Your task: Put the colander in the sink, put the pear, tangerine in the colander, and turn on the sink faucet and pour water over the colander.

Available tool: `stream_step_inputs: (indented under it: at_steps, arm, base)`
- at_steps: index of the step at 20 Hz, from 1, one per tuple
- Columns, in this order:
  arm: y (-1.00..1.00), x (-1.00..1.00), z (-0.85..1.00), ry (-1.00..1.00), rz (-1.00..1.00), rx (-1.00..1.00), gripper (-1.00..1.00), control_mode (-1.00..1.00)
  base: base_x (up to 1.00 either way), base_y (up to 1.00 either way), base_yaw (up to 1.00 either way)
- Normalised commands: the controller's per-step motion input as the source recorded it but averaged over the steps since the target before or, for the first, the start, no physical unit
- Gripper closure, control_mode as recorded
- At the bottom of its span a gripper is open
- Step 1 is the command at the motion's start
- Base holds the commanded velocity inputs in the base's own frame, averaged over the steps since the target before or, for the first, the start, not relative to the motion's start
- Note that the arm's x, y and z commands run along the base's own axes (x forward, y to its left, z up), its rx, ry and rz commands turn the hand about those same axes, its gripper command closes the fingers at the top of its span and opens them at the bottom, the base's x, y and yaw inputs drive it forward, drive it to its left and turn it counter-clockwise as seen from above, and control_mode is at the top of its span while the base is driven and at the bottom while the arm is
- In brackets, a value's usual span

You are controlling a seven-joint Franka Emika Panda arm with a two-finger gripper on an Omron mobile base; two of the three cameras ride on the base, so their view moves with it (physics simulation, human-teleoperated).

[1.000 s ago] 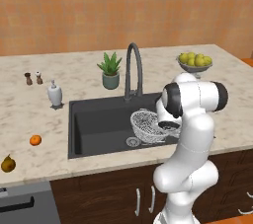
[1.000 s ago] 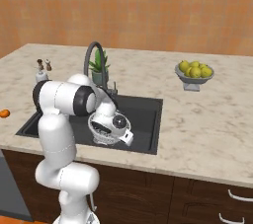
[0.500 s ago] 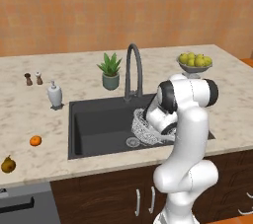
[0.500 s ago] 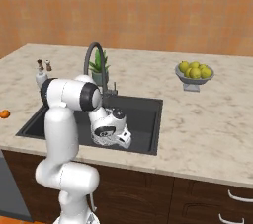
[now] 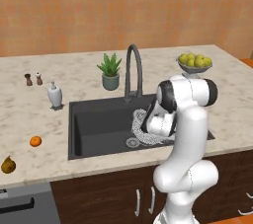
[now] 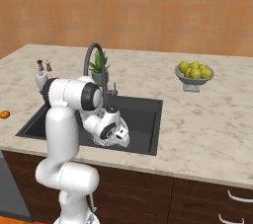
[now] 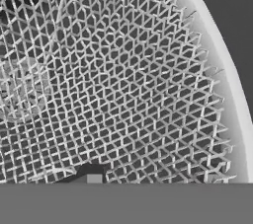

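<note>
Two fruits — pear (image 5: 7, 165) and tangerine (image 5: 35, 141) — wait on the bench (image 5: 29, 119) at lower left. The colander (image 5: 143, 128) now sits lower, in the sink (image 5: 99, 124) at frame centre; the hand (image 6: 117, 134) is in view low in the basin, at the colander's rim — its jaws cannot be read.

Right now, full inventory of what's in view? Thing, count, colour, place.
sink: 1, dark charcoal, set in the counter
colander: 1, white-grey mesh, inside the sink, right part
sink faucet: 1, dark grey, behind the sink
potted plant: 1, green, beside the faucet
soap dispenser: 1, white, counter, left of the sink
shakers: 2, dark, counter, far left
tangerine: 1, orange, counter, left of the sink
pear: 1, yellow-brown, counter front left
fruit bowl: 1, grey, yellow-green fruit, counter right
counter: 1, beige marble
arm: 1, white, pincer down at the colander
</note>
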Motion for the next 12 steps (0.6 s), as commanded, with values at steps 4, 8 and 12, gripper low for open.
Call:
stream_step_inputs:
  at_steps: [4,8,12]
  arm:
    - [-0.33,-0.31,0.45,-0.44,0.36,0.18,1.0,-1.0]
    - [-0.4,-0.03,0.81,-0.28,0.3,0.17,1.0,-1.0]
    - [-0.41,-0.16,1.0,-0.11,0.35,0.06,1.0,-1.0]
  base:
    - [0.0,0.0,0.0]
    - [0.0,0.0,0.0]
    - [0.0,0.0,0.0]
